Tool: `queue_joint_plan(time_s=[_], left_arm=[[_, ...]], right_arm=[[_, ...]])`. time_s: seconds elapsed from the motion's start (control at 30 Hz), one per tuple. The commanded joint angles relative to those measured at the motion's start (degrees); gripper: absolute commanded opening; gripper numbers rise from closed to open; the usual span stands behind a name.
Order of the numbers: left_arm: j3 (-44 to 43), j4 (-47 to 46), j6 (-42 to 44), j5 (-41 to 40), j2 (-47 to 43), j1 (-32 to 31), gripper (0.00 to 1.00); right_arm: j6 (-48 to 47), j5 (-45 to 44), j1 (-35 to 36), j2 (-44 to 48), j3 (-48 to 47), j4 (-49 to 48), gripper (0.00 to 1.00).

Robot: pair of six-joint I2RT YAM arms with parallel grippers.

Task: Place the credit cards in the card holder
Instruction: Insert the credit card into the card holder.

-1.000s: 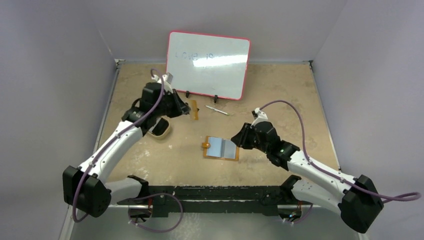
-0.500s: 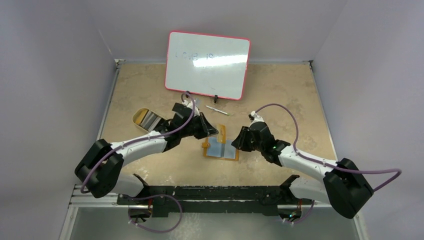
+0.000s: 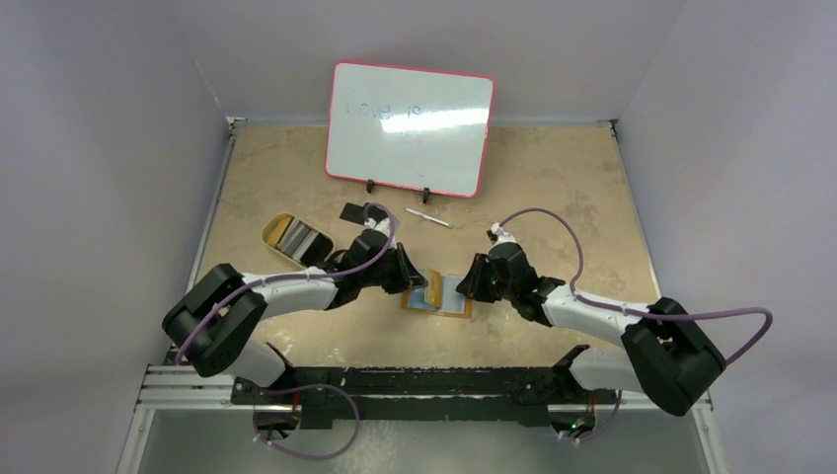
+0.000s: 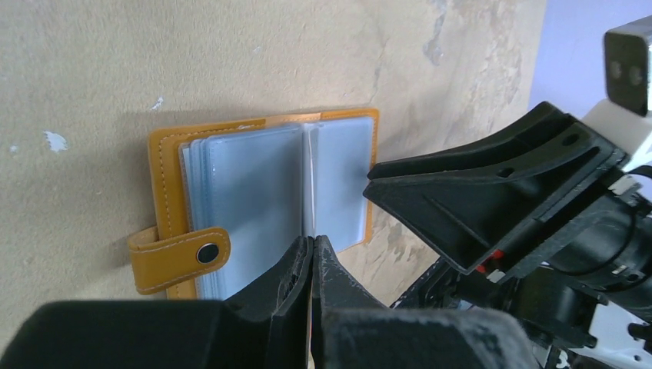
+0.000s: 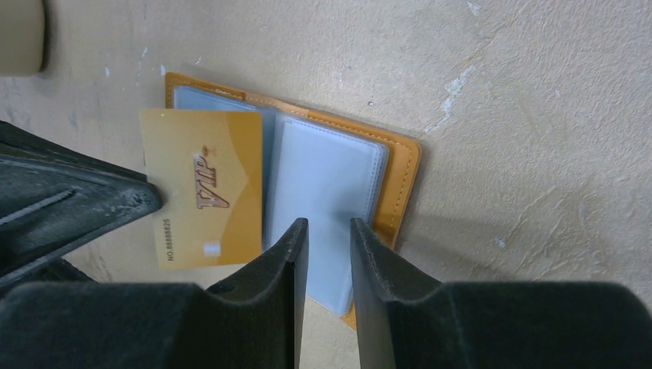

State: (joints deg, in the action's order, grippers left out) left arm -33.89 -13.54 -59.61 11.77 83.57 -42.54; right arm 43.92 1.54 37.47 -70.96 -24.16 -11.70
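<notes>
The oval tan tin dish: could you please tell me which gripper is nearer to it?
Left. The left gripper, shut on the orange-yellow card, is at the orange-tan folding card holder's edge facing the tin dish; the right gripper, open, is at the holder's opposite edge.

Bright, even overhead light.
Glare streaks the whiteboard [image 3: 434,118]; soft shadows lie on the bench [image 3: 553,188]; wrist views blur along their lower edges.

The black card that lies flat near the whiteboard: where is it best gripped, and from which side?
Probably from above, jaws across the shorter width of the black card. It lies flat on the table, so only its thin edges offer a hold.
</notes>
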Motion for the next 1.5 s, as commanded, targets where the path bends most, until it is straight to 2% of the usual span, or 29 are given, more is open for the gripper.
queue_joint_plan(time_s=[0.0,0.13,0.4,0.93,1.47], left_arm=[[-0.18,-6.06,-0.56,2.12,2.63,-1.32,0.0],[-0.58,-4.58,0.19,1.2,4.62,-2.01,0.0],[-4.64,4.78,4.77,-4.18,5.81,-2.73,0.0],[-11.5,16.81,12.85,-7.95,7.33,-2.89,0.0],[-14.12,16.83,15.01,-4.38,11.44,-2.89,0.0]], right_arm=[[-0.24,0.82,-0.21,-0.94,-0.01,-2.96,0.29],[-0.16,1.35,-0.23,-1.71,0.11,-3.43,0.28],[-0.14,1.06,-0.19,-3.37,0.28,-3.81,0.28],[-0.6,-0.22,-0.24,-1.75,-0.18,-1.76,0.28],[-0.53,-0.4,-0.22,-2.18,0.11,-1.57,0.28]])
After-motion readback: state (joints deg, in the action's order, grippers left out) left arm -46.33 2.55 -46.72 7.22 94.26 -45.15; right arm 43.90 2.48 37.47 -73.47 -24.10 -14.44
